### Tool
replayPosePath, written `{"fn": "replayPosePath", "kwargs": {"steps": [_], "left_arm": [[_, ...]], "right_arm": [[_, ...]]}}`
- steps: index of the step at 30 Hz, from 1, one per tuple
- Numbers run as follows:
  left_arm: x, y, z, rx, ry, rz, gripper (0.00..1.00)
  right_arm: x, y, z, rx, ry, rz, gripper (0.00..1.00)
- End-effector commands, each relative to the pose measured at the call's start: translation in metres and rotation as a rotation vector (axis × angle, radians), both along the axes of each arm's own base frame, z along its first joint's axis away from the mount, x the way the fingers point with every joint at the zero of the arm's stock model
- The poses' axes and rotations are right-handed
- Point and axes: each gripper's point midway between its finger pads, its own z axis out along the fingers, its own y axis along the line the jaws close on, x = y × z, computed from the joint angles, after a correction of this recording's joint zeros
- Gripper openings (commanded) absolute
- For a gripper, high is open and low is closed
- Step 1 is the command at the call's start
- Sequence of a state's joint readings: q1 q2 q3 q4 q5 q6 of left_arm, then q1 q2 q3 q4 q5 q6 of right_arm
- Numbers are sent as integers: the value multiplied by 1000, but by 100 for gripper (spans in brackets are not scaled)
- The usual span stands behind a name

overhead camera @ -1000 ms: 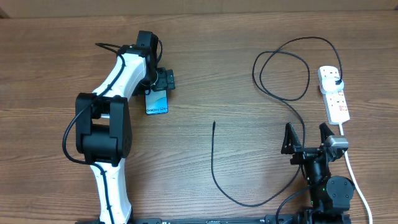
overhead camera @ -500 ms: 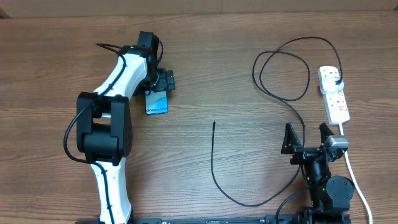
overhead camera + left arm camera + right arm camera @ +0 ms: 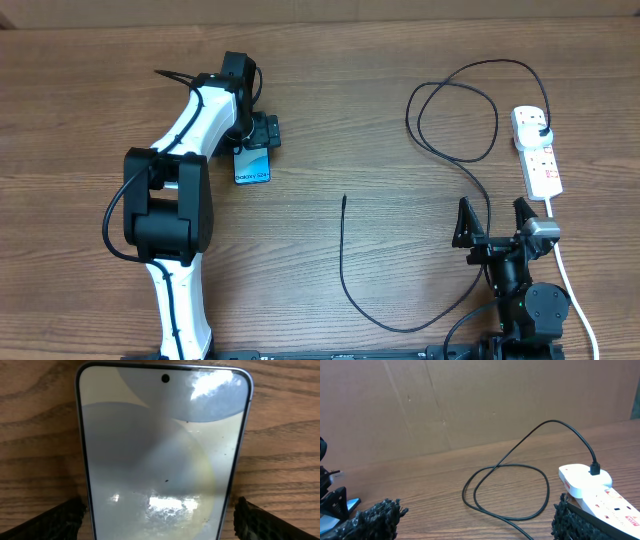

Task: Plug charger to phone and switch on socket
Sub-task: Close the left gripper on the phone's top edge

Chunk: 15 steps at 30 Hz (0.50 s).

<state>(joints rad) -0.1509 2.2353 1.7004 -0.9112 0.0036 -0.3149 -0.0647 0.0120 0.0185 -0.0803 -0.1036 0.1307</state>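
Note:
The phone [image 3: 253, 165] lies flat on the wooden table at the left, its light blue screen facing up. My left gripper [image 3: 254, 148] stands open over its far end. In the left wrist view the phone [image 3: 162, 450] fills the frame, with one fingertip [image 3: 62, 520] just outside each long edge. The charger [image 3: 345, 260] is a thin black cable. Its free tip [image 3: 344, 198] lies mid-table, and its black plug [image 3: 540, 128] sits in the white socket [image 3: 537, 152] at the right. My right gripper [image 3: 492, 222] is open near the front right, holding nothing.
In the right wrist view the charger loops [image 3: 510, 467] lie ahead, the socket [image 3: 592, 491] is at the right and a brown cardboard wall [image 3: 470, 400] stands behind. The socket's white cord [image 3: 566, 272] runs toward the front edge beside the right arm.

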Motion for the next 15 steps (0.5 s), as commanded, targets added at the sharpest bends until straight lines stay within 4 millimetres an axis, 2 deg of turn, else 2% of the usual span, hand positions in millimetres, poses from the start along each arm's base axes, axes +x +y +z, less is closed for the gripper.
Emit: {"fn": "replayPosePath", "kwargs": {"steps": [1, 15], "left_arm": [[-11, 1, -23, 25, 62, -2, 100], [-3, 4, -23, 48, 29, -27, 100]], "right_arm": [[0, -1, -2, -4, -2, -6, 100], [0, -1, -2, -4, -2, -6, 100]]}}
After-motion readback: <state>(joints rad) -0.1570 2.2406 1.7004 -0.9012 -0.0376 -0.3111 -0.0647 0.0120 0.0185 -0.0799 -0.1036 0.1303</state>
